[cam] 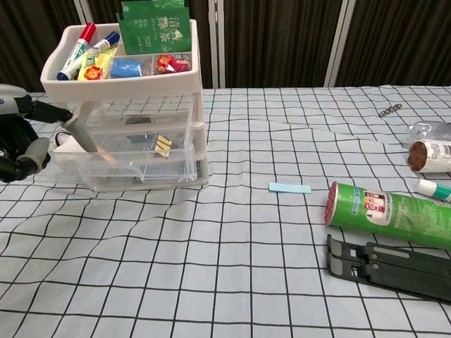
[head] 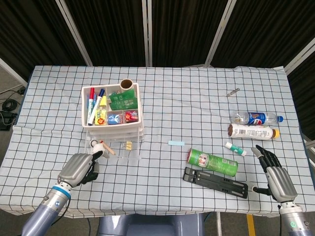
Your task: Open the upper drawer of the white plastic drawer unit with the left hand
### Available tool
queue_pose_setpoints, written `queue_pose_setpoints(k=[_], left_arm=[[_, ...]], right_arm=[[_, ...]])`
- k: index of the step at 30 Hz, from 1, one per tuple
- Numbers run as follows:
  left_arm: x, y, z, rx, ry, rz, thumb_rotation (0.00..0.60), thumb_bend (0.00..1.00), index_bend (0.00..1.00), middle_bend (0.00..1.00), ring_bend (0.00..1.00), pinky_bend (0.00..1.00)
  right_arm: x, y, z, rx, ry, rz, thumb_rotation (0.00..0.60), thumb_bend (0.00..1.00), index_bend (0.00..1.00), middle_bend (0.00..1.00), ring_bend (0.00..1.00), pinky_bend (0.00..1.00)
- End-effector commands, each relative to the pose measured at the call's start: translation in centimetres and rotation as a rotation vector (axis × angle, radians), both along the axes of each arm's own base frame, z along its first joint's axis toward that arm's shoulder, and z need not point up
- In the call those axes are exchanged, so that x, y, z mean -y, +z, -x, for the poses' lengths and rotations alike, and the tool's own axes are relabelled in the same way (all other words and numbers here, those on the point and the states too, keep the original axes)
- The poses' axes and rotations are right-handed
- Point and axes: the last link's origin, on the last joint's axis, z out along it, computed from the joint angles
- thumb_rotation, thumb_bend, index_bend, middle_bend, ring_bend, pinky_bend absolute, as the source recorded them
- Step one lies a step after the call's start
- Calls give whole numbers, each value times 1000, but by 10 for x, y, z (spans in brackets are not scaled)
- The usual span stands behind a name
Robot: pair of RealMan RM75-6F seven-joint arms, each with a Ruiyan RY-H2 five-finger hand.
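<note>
Left hand (head: 78, 167), a grey metal-backed one with dark fingers, sits at the near left of the checked tablecloth (head: 162, 191), its fingers curled against the front of the clear plastic upper drawer (cam: 120, 156); whether they truly clasp the drawer front or only hook it cannot be told. In the chest view the hand (cam: 20, 141) shows at the left edge, touching the drawer's left front corner. The drawer stands pulled well out of the white plastic drawer unit (head: 112, 114), with a small wooden-handled tool (head: 105, 147) and yellow binder clips (cam: 163, 144) lying inside it. The unit's open top tray (cam: 187, 77) holds red and blue markers (cam: 86, 44), green packets (cam: 155, 27) and small coloured items. Right of the unit lies a pale blue paper slip (head: 175, 143), then a green cylindrical can (head: 212, 162) on its side, just behind a black folding stand (head: 215, 182). Further right lie a small white tube (head: 236, 148), a yellow-capped white bottle (head: 251, 131) and a clear plastic soda bottle (head: 256, 118). Right hand (head: 276, 177), dark-fingered too, rests at the near right corner, fingers spread and holding nothing
</note>
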Motion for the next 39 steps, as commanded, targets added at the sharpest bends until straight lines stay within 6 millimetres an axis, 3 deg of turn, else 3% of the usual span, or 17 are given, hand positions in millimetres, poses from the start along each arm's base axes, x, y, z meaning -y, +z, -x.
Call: queue_pose_setpoints(k=[1,9,17,20,24,28,33,39], left_arm=[[1,-1,-2,4,-7,4,600,918,310,876,797,706],[0,5,-1,15,-1,-17,600,901,287,876,797,706],[-4,20,0,21,-13,-67,600,749,266,876,798,706],[-5,29,-2,22,-23,-83,600,639,255,876,798,706],[-9,45,-6,-6,-67,-116,600,385,255,876,798,706],[-17,55,-10,-57,-121,-157,600,239,294,876,798,706],[-30,63,-12,-121,-165,-198,600,127,327,876,798,706],[-50,65,-18,-191,-260,-228,600,100,337,876,798,703]], right_arm=[[0,0,0,0,-1,0,600,111,14,0,0,0],[0,0,0,1,-1,0,600,111,14,0,0,0],[0,-2,0,-5,-1,-6,600,111,14,0,0,0],[0,-2,0,-6,-2,-4,600,111,14,0,0,0],[0,-3,0,-8,0,-7,600,111,14,0,0,0],[0,-3,0,-9,0,-9,600,111,14,0,0,0],[0,-3,0,-10,0,-9,600,111,14,0,0,0],[1,-3,1,-8,-6,-9,600,111,14,0,0,0]])
